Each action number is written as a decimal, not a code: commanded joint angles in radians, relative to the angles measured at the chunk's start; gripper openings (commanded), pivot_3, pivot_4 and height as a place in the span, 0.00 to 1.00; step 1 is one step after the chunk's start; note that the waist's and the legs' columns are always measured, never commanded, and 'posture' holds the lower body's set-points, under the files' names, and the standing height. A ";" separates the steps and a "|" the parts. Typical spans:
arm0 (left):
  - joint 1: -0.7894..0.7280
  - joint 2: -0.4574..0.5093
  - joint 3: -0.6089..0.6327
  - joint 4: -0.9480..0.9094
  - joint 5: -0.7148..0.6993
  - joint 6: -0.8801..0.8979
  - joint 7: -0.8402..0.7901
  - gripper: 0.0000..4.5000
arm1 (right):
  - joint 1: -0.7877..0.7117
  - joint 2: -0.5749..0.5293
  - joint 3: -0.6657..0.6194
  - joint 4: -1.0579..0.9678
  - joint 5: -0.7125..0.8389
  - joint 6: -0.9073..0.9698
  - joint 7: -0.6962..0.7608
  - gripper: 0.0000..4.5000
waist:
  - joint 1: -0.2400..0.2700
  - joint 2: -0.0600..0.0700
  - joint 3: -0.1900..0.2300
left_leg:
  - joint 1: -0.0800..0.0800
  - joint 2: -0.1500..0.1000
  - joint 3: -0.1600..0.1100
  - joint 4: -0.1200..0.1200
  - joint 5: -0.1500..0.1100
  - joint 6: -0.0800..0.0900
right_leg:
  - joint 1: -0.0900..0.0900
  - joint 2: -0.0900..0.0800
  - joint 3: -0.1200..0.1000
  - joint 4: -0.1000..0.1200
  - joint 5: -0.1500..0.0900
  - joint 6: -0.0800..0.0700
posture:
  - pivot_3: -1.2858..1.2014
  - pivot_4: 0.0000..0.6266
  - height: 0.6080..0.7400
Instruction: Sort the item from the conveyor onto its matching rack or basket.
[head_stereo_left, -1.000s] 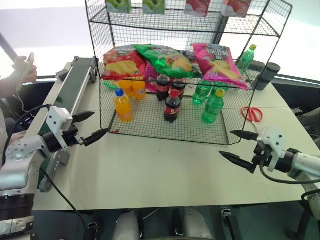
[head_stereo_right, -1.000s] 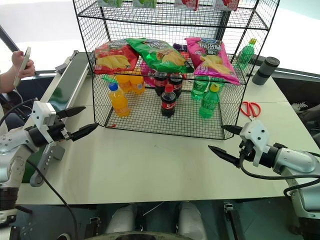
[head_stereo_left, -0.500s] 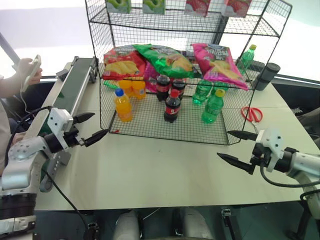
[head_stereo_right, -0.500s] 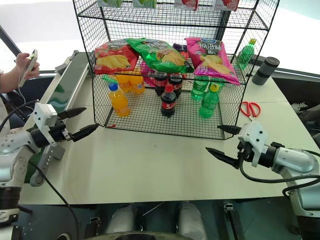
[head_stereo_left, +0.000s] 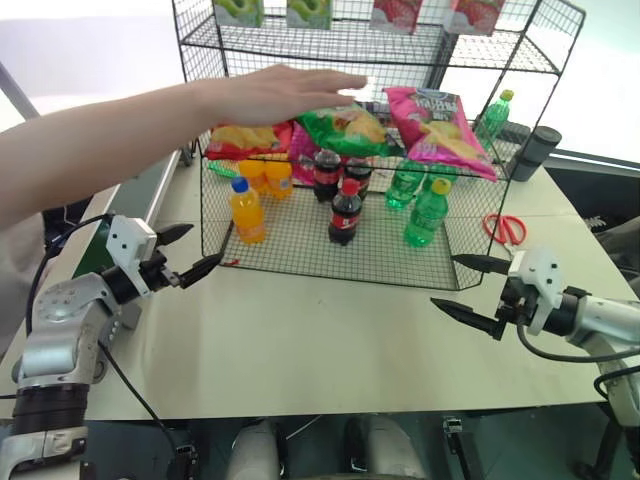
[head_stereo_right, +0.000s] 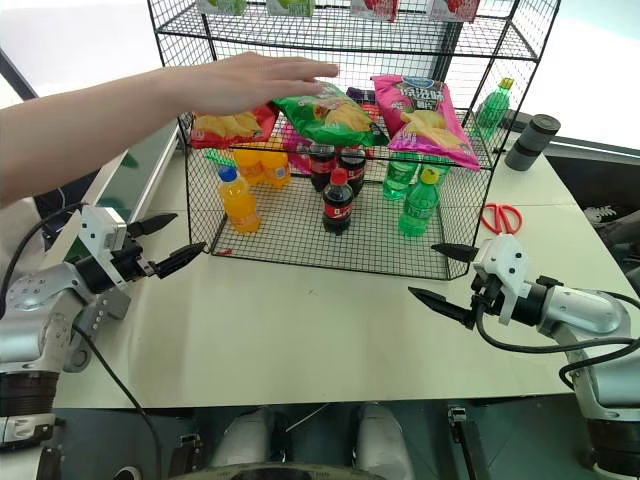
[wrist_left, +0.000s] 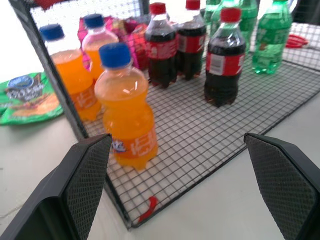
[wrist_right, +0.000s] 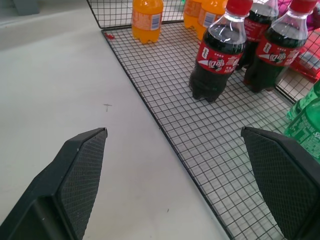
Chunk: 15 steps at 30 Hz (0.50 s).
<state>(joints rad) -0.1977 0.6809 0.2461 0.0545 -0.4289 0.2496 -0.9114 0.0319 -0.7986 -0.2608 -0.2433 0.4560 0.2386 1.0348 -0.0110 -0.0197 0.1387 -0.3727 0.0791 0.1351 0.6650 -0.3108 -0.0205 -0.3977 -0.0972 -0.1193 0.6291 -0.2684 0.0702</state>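
Note:
The item, a magenta-pink crisp bag (head_stereo_left: 438, 122) with a round blue logo, lies on the middle tier of the black wire rack (head_stereo_left: 520, 48), at its right. The conveyor (head_stereo_right: 150, 176) runs along the table's left side, largely hidden behind a person's arm (head_stereo_left: 150, 130). My left gripper (head_stereo_left: 206, 245) is open and empty at the rack's front left corner, pointing at an orange bottle (wrist_left: 127, 117). My right gripper (head_stereo_left: 442, 280) is open and empty over the table by the rack's front right corner, facing the cola bottles (wrist_right: 215, 55).
The person's hand (head_stereo_left: 285, 88) hovers over the red (head_stereo_left: 240, 138) and green crisp bags (head_stereo_left: 345, 125) on the middle tier. Orange, cola and green bottles stand on the bottom tier. Red scissors (head_stereo_left: 505, 228) and a black cylinder (head_stereo_left: 535, 152) lie right of the rack.
A person's arm has reached in from the left, across the conveyor and over the crisp bags on the rack. Both grippers stay open and about where they were.

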 joint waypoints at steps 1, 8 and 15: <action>-0.018 0.024 0.005 -0.062 -0.054 0.062 -0.030 1.00 | 0.004 0.003 -0.010 -0.038 0.018 -0.005 -0.002 0.99 | 0.000 0.000 0.000 | 0.000 0.000 0.000 0.000 0.000 0.000 | 0.000 0.000 0.000 0.000 0.000 0.000 | 0.52 0.24 0.90; -0.026 -0.002 0.030 -0.115 -0.148 0.184 -0.009 1.00 | -0.011 0.014 -0.006 -0.038 0.027 -0.003 -0.008 0.99 | 0.000 0.000 0.000 | 0.000 0.000 0.000 0.000 0.000 -0.001 | 0.000 0.000 0.000 0.000 0.000 0.000 | 0.52 0.24 0.90; -0.024 -0.021 0.029 -0.143 -0.164 0.141 -0.032 1.00 | -0.015 0.013 -0.002 -0.047 0.049 0.019 -0.006 0.99 | 0.001 0.000 0.000 | 0.000 0.000 0.000 0.000 0.001 -0.002 | 0.000 0.000 0.000 0.000 0.000 0.000 | 0.52 0.24 0.90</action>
<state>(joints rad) -0.2106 0.6511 0.2514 -0.0551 -0.5807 0.4188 -0.9326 0.0263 -0.7837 -0.2508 -0.2534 0.4864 0.2586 1.0283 -0.0104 -0.0198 0.1386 -0.3727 0.0789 0.1350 0.6650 -0.3095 -0.0229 -0.3975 -0.0972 -0.1192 0.6291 -0.2684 0.0702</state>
